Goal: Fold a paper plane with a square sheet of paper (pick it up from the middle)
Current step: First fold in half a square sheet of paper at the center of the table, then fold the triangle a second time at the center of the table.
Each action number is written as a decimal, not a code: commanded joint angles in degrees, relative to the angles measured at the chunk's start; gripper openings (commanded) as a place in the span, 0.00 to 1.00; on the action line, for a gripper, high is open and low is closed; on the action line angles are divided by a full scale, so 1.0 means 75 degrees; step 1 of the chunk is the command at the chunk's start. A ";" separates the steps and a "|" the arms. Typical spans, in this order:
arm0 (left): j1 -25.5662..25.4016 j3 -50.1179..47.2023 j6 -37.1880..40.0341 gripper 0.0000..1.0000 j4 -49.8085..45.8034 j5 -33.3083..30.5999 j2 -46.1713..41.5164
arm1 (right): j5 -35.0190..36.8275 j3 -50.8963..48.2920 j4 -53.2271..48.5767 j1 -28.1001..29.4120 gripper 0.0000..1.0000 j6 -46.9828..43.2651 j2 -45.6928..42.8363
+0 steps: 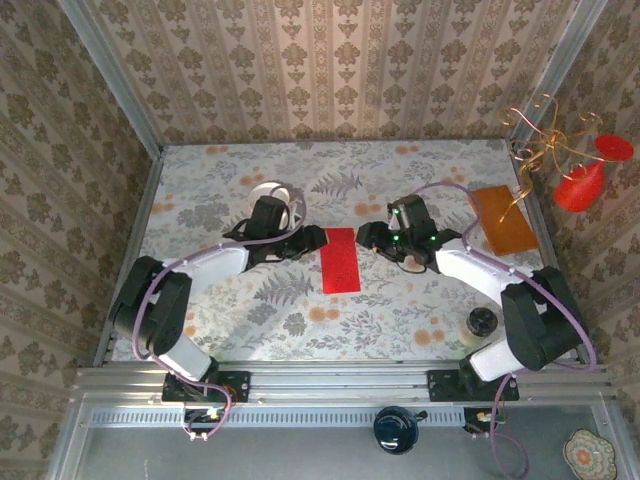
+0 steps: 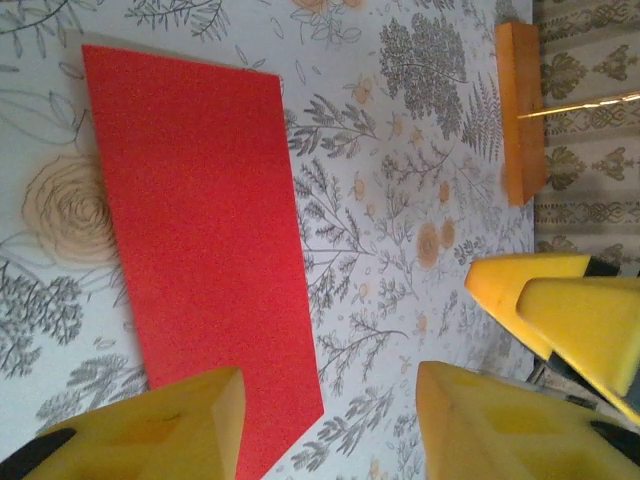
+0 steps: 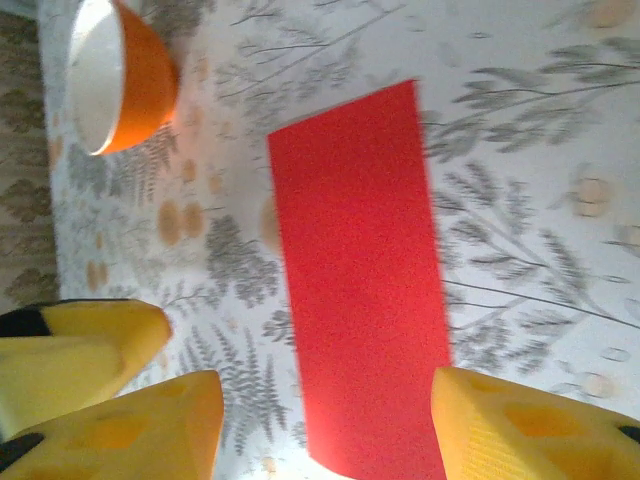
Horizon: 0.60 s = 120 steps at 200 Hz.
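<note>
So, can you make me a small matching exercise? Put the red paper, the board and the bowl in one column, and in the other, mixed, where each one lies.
Things:
1. red paper
2. orange-brown board
3. bowl

Places:
a. near the right edge, far side
b. just beyond the left tool, on the far side
c. flat between the left tool and the right tool

Pairs: 1-c, 2-a, 3-b

Flat paper sheet (image 1: 340,260) laid at centre of counter (image 1: 400,305), flanked by left gripper (image 1: 314,240) and right gripper (image 1: 366,238), bowl (image 1: 264,187) behind left gripper, board (image 1: 503,220) set far right.
</note>
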 commanded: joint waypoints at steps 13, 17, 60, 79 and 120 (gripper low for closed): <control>-0.0032 0.0658 0.0240 0.50 -0.0359 0.0317 0.0824 | 0.0110 -0.0565 -0.0018 -0.0193 0.62 0.0292 -0.0431; -0.0033 0.0740 0.0240 0.50 -0.0408 0.0359 0.0938 | 0.0093 -0.0588 -0.0091 -0.0205 0.62 0.0298 -0.0442; -0.0056 0.1219 0.0050 0.40 -0.0552 0.0701 0.1783 | -0.0711 -0.0928 0.0180 -0.0202 0.59 0.0526 -0.0117; -0.0074 0.1271 -0.0045 0.37 -0.0618 0.0746 0.1961 | -0.1135 -0.1013 0.0512 -0.0135 0.56 0.0663 0.0188; -0.0104 0.1258 -0.0111 0.32 -0.0810 0.0747 0.2245 | -0.1522 -0.1068 0.0926 0.0160 0.50 0.0824 0.0811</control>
